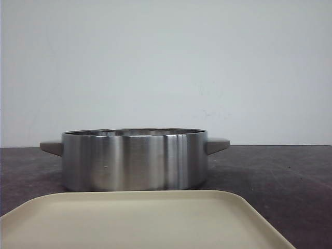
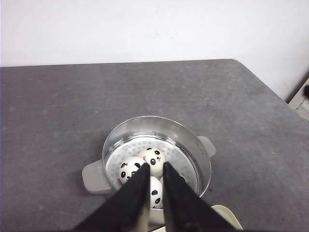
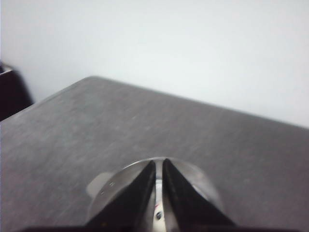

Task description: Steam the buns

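Nearest me, both grippers, left (image 2: 155, 193) and right (image 3: 159, 186), are hovering nearly closed, gripping nothing; buns (image 2: 151, 158) are sitting in the pot (image 1: 135, 161), so I'm judging loading finished and looking for a lid.

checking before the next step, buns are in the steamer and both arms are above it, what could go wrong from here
1. The buns sit crowded on the perforated insert; a descending left tool might squash or shove one.
2. Both tools hang over the same steamer pot; the right tool could clash with the left.
3. The cream tray lies close against the pot, so knocking either might shift both.
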Robot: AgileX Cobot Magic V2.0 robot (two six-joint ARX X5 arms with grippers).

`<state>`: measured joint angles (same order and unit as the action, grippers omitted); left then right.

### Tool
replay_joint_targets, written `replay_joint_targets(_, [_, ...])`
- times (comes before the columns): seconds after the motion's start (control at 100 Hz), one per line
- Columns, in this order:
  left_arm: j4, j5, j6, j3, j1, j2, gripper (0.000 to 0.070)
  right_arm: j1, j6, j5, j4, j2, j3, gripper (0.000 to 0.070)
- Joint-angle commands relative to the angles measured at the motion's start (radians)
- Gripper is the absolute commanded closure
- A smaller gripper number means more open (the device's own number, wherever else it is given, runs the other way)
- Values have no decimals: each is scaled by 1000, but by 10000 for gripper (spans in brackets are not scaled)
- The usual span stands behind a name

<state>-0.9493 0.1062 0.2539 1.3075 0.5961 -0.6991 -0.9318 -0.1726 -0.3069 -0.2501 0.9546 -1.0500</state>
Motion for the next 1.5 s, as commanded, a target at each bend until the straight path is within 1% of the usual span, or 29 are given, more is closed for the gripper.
replay_joint_targets(0.0, [9,2,0,13,5,-5,700,36,59,37,45,-49,53,683])
replay_joint_targets(0.11, [8,2,0,13,5,-5,700,153,58,104,165,-172,201,683])
replay_joint_targets(0.22, [6,2,0,13,5,-5,700,307,63,190,265,-315,369,683])
replay_joint_targets(0.33, [6,2,0,13,5,-5,700,489,88,315,277,-486,522,683])
replay_joint_targets(0.37, [6,2,0,13,5,-5,700,556,92,348,272,-551,575,683])
replay_joint_targets(0.41, [6,2,0,13,5,-5,700,620,95,365,271,-618,628,683])
replay_joint_targets(0.51, [6,2,0,13,5,-5,700,758,91,359,269,-789,763,683])
replay_joint_targets(0.6, [6,2,0,13,5,-5,700,838,70,360,269,-882,861,683])
replay_joint_targets(0.65, [6,2,0,13,5,-5,700,872,67,374,270,-913,912,683])
replay_joint_targets(0.68, [6,2,0,13,5,-5,700,889,67,398,270,-925,941,683])
replay_joint_targets(0.76, [6,2,0,13,5,-5,700,922,63,492,269,-949,1003,683])
replay_joint_targets(0.82, [6,2,0,13,5,-5,700,933,41,528,272,-951,1037,683])
replay_joint_targets(0.9, [6,2,0,13,5,-5,700,940,37,539,200,-951,1039,683])
replay_joint_targets(1.05, [5,2,0,13,5,-5,700,949,38,505,137,-951,1038,683])
replay_joint_targets(1.17, [5,2,0,13,5,-5,700,949,42,436,80,-951,1038,683])
replay_joint_targets(1.27, [5,2,0,13,5,-5,700,949,58,400,79,-951,1039,683])
replay_joint_targets(1.49, [4,2,0,13,5,-5,700,949,57,411,97,-951,1038,683])
